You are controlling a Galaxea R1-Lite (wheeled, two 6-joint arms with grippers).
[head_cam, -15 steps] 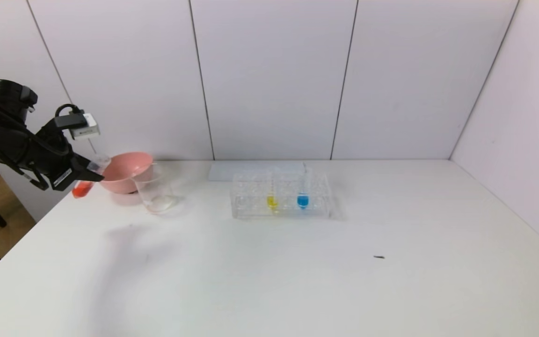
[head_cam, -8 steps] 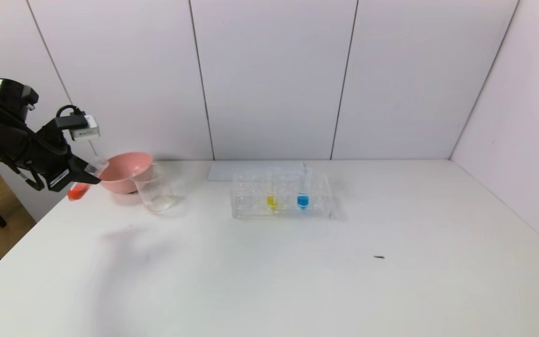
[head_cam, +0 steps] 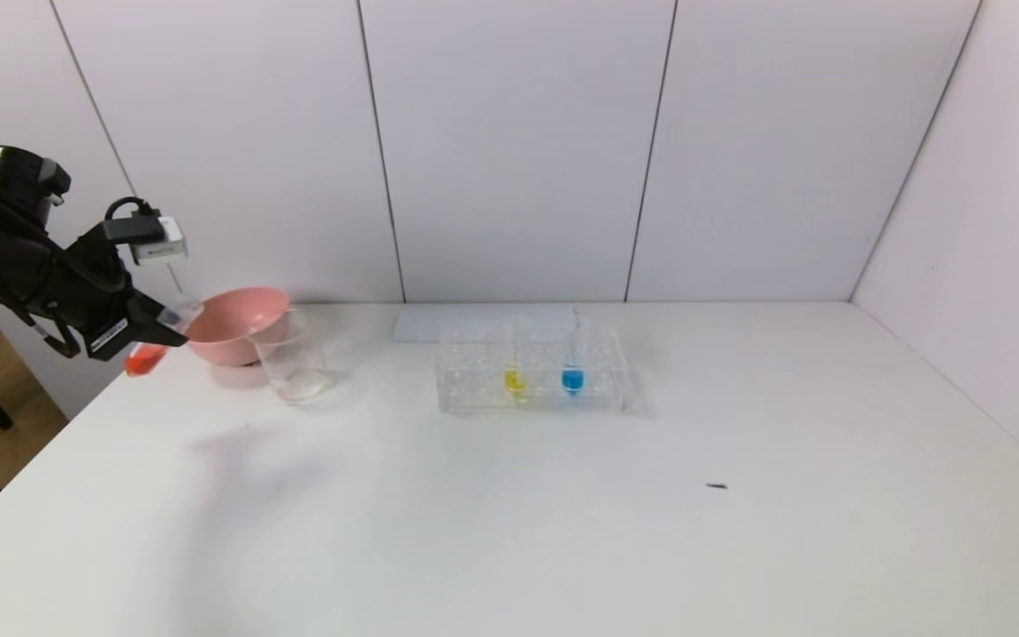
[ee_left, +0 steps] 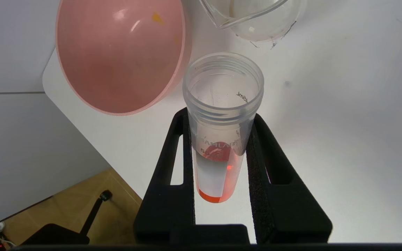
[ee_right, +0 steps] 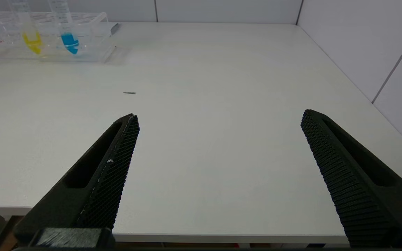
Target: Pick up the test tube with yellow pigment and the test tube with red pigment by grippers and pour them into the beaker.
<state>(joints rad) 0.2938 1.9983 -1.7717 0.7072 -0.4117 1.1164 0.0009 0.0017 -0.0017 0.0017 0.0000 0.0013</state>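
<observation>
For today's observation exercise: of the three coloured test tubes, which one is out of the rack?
The test tube with red pigment, clamped tilted in the left end effector beside the pink bowl; the yellow and blue tubes stand in the rack.

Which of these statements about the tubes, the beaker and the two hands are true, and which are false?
1. The left hand is shut on the test tube with red pigment. True.
2. The test tube with yellow pigment lies flat on the table. False: it stands in the clear rack beside the blue tube.
3. The red tube's mouth is over the beaker. False: the tube is held at the table's left edge, beside the pink bowl and short of the beaker.
4. The right hand is open and holds nothing. True.
5. The beaker holds red liquid. False: it looks clear.
</observation>
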